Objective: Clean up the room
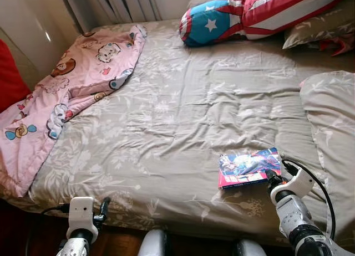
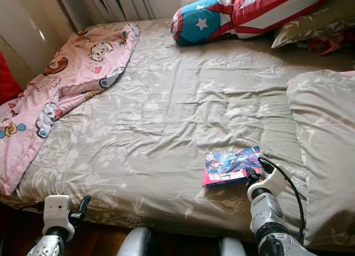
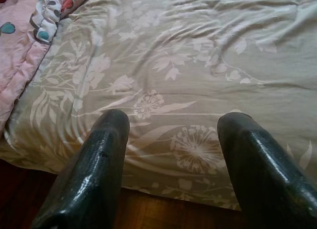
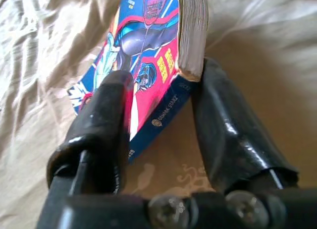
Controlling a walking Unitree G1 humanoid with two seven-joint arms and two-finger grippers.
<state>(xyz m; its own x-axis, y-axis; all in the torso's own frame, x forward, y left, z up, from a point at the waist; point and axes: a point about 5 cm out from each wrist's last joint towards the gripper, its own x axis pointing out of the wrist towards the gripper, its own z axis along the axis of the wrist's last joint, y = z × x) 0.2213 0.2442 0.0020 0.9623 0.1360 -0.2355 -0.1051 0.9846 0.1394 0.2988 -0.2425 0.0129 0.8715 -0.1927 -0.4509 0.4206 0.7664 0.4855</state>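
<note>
My right claw (image 4: 158, 97) pinches the comic book (image 1: 248, 167) near the bed's (image 1: 183, 117) front edge. My left claw (image 3: 171, 154) hangs spread apart. A pink blanket (image 1: 66, 95) and striped pillow (image 1: 260, 12) lie far off.

Parted pincer (image 3: 171, 159) over floral bedspread (image 3: 198, 65)

**Location: a home bedroom**

You are looking at a bed (image 1: 183, 117) covered in a grey-beige floral spread. A pink cartoon-print quilt (image 1: 72, 84) lies crumpled along its left side. A star-and-stripe cushion (image 1: 260, 12) and a floral pillow (image 1: 321, 26) sit at the head, against pale curtains (image 1: 119, 2). Dark wooden floor (image 3: 163, 211) shows below the bed's edge.
</note>
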